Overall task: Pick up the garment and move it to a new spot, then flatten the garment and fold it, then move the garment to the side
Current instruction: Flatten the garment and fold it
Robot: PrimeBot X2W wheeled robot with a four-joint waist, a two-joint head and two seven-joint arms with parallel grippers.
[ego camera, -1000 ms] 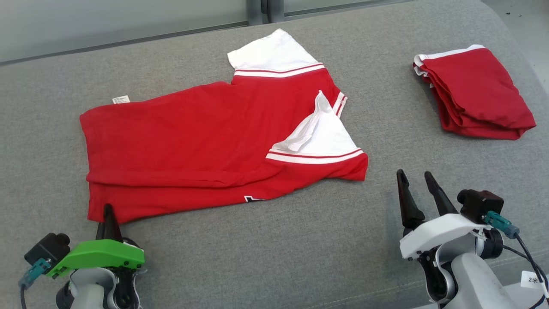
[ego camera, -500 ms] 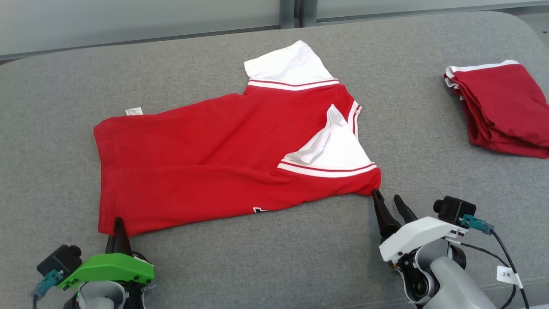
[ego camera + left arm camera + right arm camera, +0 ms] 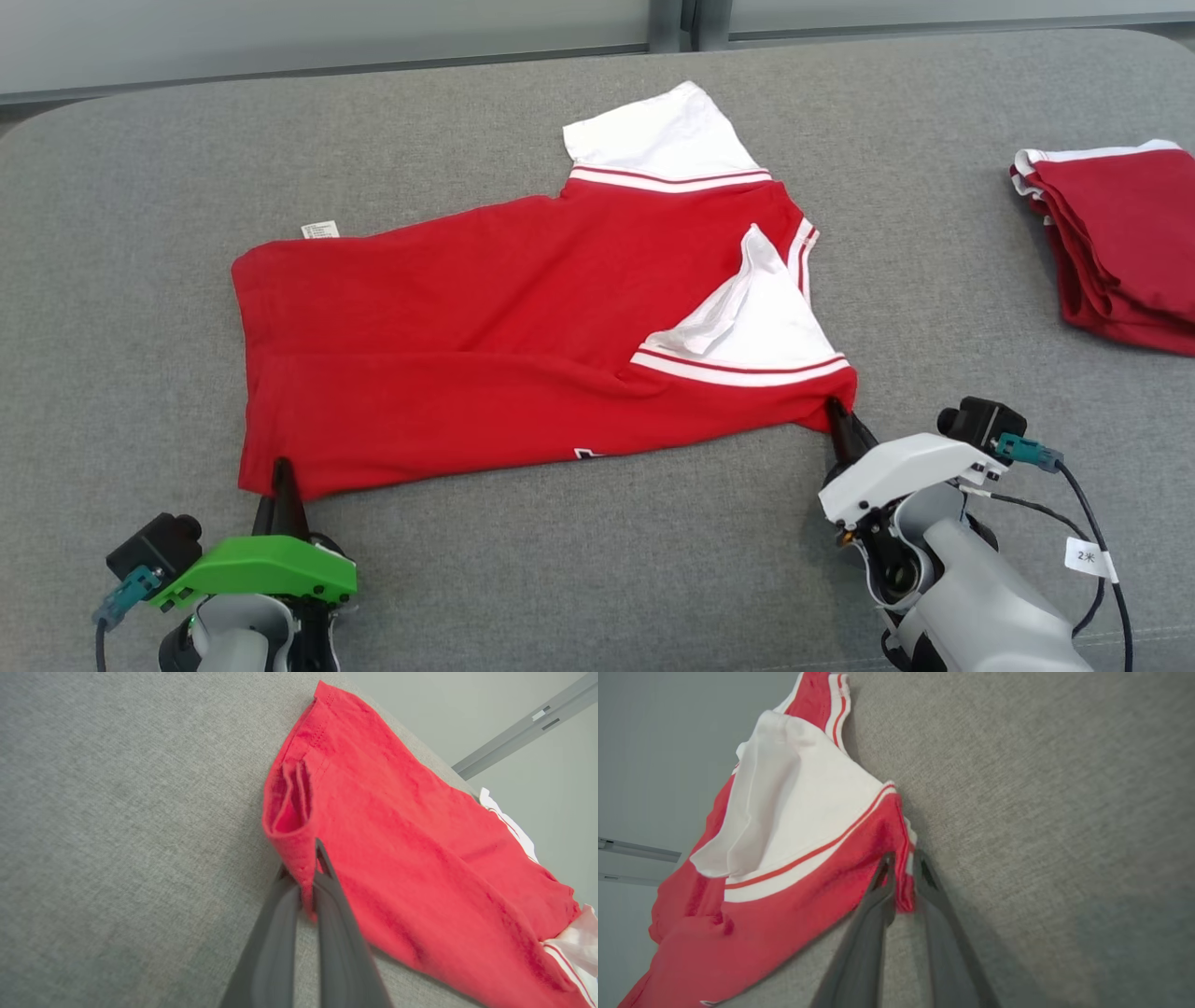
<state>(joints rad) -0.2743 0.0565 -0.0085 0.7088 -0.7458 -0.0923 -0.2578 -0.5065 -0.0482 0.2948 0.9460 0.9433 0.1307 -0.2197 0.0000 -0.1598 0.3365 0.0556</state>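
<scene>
A red garment (image 3: 485, 336) with white sleeves lies spread on the grey cushion, folded lengthwise, collar end to the right. My left gripper (image 3: 280, 469) is shut on its near left hem corner; in the left wrist view the red garment (image 3: 397, 849) edge is pinched between the dark fingers of the left gripper (image 3: 304, 872). My right gripper (image 3: 836, 411) is at the near right corner, below the white sleeve. In the right wrist view the right gripper (image 3: 903, 865) has its fingers closed on the red garment (image 3: 794, 826) corner.
A second red garment (image 3: 1120, 252), folded into a stack, lies at the far right of the grey cushion (image 3: 579, 579). A pale wall with a metal strip (image 3: 686, 19) runs behind the cushion's back edge.
The head camera has shifted, so the whole scene sits further right. My right gripper has moved left to the garment's near right corner and closed on it. The left gripper keeps its grip.
</scene>
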